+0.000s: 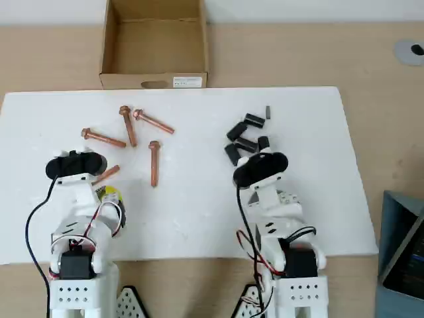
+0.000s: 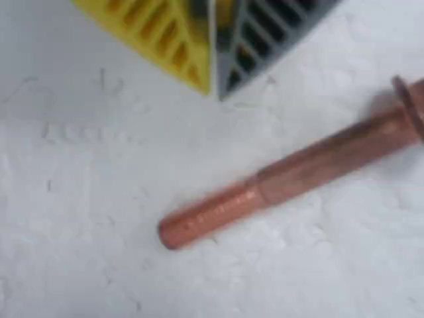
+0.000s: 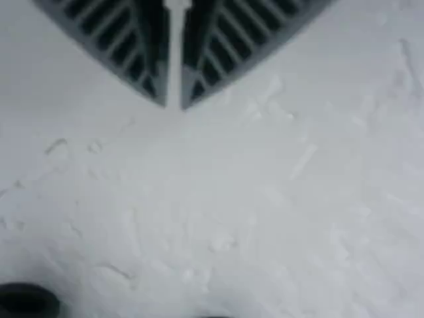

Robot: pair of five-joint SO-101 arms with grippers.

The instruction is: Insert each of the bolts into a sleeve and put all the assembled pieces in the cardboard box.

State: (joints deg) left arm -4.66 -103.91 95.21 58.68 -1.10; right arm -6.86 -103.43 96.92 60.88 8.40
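Several copper bolts lie on the white board; one bolt (image 2: 291, 173) lies just beside my left gripper (image 2: 213, 89), which is shut and empty, its yellow finger (image 2: 152, 33) against the grey one. That same bolt (image 1: 106, 174) pokes out from under the left arm (image 1: 76, 165). Other bolts (image 1: 154, 162) are scattered ahead. A cluster of black sleeves (image 1: 245, 136) sits just ahead of the right arm (image 1: 260, 169). My right gripper (image 3: 173, 101) hangs shut over bare board, with one sleeve (image 3: 26, 301) a little way off. The cardboard box (image 1: 106, 46) stands empty at the back.
The white board (image 1: 318, 218) covers the middle of the wooden table. A grey device (image 1: 401, 258) stands at the right edge and a grey round disc (image 1: 409, 51) lies at the back right. Bare board lies between the two arms.
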